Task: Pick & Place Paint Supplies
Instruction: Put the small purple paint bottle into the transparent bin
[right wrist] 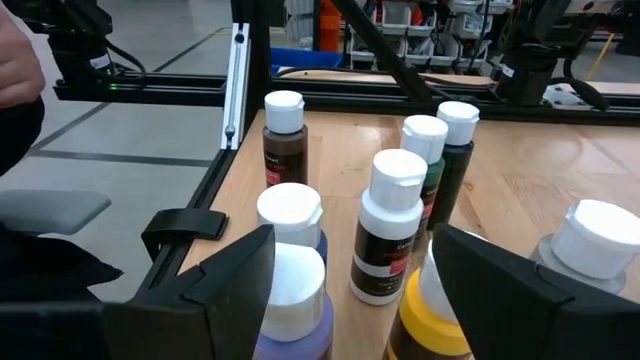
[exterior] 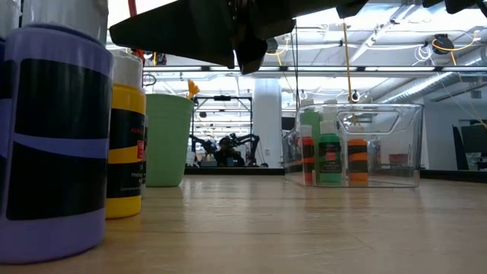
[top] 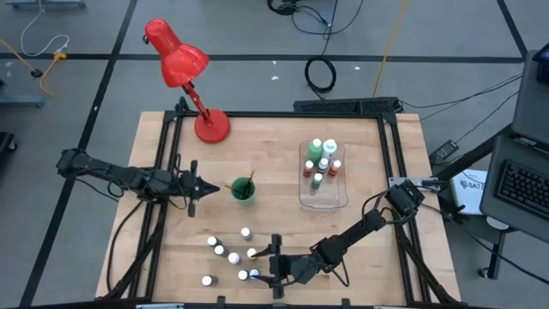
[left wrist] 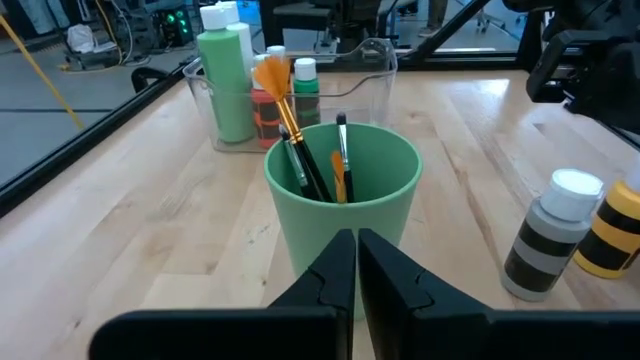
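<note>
Several small white-capped paint bottles (top: 232, 253) stand on the table near its near edge. My right gripper (top: 276, 266) is open just to their right. In the right wrist view its fingers (right wrist: 352, 240) stand on either side of a purple bottle (right wrist: 290, 300) and a yellow bottle (right wrist: 425, 325) without plainly touching them. More bottles (top: 322, 159) stand in the clear tray (top: 322, 199). The green cup (top: 243, 190) holds dark-handled brushes (left wrist: 300, 150). My left gripper (top: 194, 186) is shut and empty, a little to the cup's left, pointing at it (left wrist: 355, 265).
A red desk lamp (top: 184, 69) stands at the far left with its base (top: 212, 127) on the table. A black frame runs along the table's edges. Bare wood lies between the cup, the tray and the loose bottles.
</note>
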